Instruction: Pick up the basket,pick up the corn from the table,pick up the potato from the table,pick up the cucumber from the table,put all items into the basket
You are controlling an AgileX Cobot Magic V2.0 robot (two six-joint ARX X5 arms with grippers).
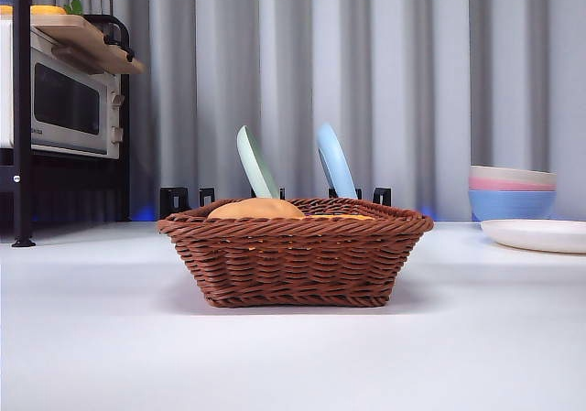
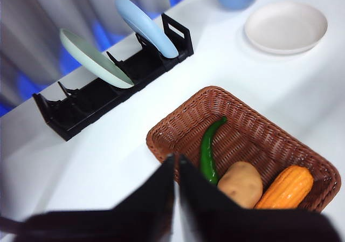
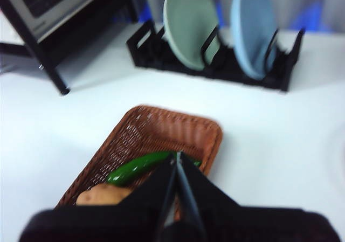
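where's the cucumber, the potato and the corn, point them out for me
cucumber (image 2: 208,150), left wrist view, middle of its green body in the basket
potato (image 2: 240,184), left wrist view, centre of its tan top
corn (image 2: 285,187), left wrist view, middle of the orange cob

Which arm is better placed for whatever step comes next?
Neither: the cucumber, potato and corn already lie in the basket; both grippers, left and right, hang shut above it.
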